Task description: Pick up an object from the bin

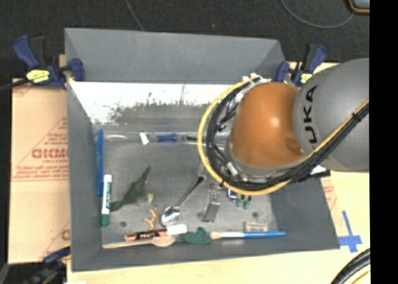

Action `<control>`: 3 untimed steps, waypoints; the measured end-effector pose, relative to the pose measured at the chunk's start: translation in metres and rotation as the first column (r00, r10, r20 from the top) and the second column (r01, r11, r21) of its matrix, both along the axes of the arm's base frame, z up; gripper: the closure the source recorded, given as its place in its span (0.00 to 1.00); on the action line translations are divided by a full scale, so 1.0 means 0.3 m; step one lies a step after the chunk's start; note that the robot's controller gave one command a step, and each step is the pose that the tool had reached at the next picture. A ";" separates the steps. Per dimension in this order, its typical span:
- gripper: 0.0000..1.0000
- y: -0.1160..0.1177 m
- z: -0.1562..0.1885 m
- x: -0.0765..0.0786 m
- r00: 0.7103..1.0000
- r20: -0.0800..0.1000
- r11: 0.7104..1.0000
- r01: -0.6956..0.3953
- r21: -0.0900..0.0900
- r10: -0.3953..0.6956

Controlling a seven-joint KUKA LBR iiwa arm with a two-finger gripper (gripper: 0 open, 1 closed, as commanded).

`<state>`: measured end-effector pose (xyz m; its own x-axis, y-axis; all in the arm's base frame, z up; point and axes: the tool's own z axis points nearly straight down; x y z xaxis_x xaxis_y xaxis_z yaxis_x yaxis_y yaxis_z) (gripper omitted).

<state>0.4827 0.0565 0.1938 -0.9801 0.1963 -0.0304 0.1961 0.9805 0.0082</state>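
Observation:
My gripper (210, 209) pokes out from under the arm's wrist, low over the bin floor right of centre. A metal spoon (180, 205) lies just to its left, bowl toward the front and handle slanting up toward the gripper. In front of the gripper, along the front wall, lies a paintbrush with a blue handle (249, 234). A dark green lump (200, 236) sits at the brush's left end. A small flat tag (255, 225) rests on the floor to the gripper's right.
A green toy dinosaur (135, 191) and a green marker (106, 199) lie at the left. A blue pen (99, 161) runs along the left wall, another blue pen (165, 138) along the back. A black-and-red marker (143, 236) and small orange bits (152, 217) sit front left.

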 end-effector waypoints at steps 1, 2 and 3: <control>1.00 0.193 -0.237 0.080 0.875 -0.017 0.875 -0.484 -0.007 0.484; 0.00 0.213 -0.262 0.088 0.870 -0.018 0.870 -0.493 -0.005 0.492; 0.00 0.214 -0.262 0.088 0.871 -0.018 0.871 -0.491 -0.005 0.491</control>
